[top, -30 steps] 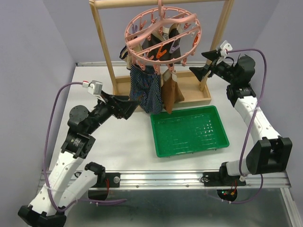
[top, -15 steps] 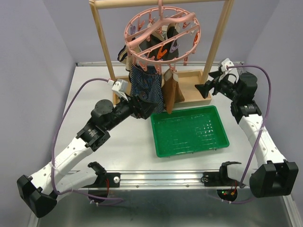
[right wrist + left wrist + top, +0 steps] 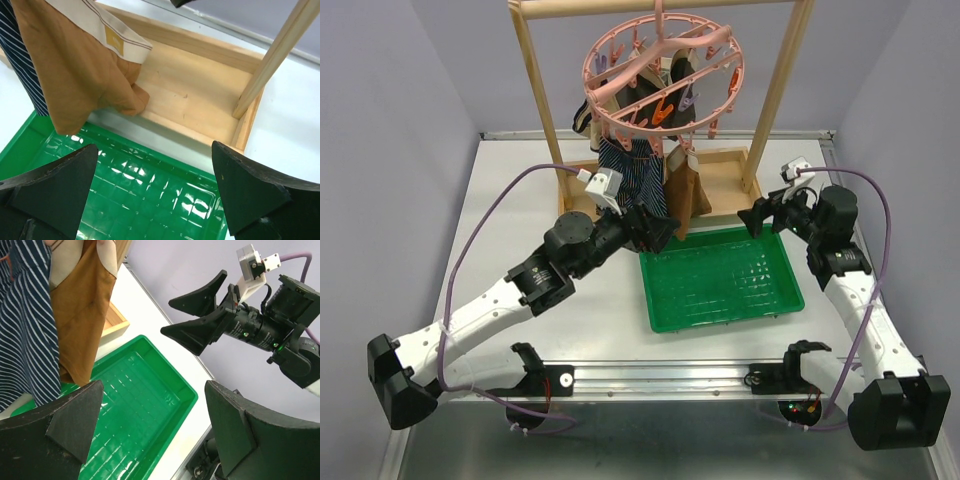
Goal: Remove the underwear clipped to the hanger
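The pink ring hanger (image 3: 660, 75) hangs from the wooden frame, with underwear clipped under it. Navy striped underwear (image 3: 623, 178) hangs at the left and brown underwear with a beige waistband (image 3: 686, 188) beside it; dark ones (image 3: 650, 98) are up inside the ring. My left gripper (image 3: 660, 232) is open and empty, just below and in front of the navy piece (image 3: 25, 315) and the brown piece (image 3: 82, 305). My right gripper (image 3: 760, 215) is open and empty, right of the brown underwear (image 3: 75, 70), over the tray's far right corner.
A green tray (image 3: 720, 275) lies in front of the frame, under both grippers; it also shows in both wrist views (image 3: 135, 405) (image 3: 150, 190). The wooden frame's base box (image 3: 200, 95) and right post (image 3: 275, 55) stand just behind it.
My left arm has reached right, up to the hanging underwear. My right arm has come down toward the tray's far right corner. Both grippers stay open.
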Tool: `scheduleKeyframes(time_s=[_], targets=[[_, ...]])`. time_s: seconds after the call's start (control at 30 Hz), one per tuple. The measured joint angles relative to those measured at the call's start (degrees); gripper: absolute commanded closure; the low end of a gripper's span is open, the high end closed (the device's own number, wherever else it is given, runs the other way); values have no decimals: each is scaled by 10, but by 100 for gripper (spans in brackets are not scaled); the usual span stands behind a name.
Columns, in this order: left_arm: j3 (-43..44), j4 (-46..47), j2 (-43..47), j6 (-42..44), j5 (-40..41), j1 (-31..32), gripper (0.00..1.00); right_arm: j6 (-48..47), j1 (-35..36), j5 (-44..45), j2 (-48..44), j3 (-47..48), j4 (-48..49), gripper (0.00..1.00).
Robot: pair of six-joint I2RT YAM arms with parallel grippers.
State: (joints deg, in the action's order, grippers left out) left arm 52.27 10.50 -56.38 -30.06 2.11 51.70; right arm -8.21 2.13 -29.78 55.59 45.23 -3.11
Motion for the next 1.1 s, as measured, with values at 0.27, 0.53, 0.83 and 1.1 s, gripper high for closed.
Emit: scheduleKeyframes(time_s=[0.27,0.53,0.83,1.1], targets=[[14,6,-38,-1,72,36,5,17,-7,18,-10,-38,-12,0],[37,18,-67,-19,114,44,5,31,-14,24,-34,-69,-14,0],[79,33,-104,-30,143,52,6,41,-14,24,-44,-78,-14,0],[106,78,-162,-17,218,52,9,50,-14,24,-47,-78,-13,0]])
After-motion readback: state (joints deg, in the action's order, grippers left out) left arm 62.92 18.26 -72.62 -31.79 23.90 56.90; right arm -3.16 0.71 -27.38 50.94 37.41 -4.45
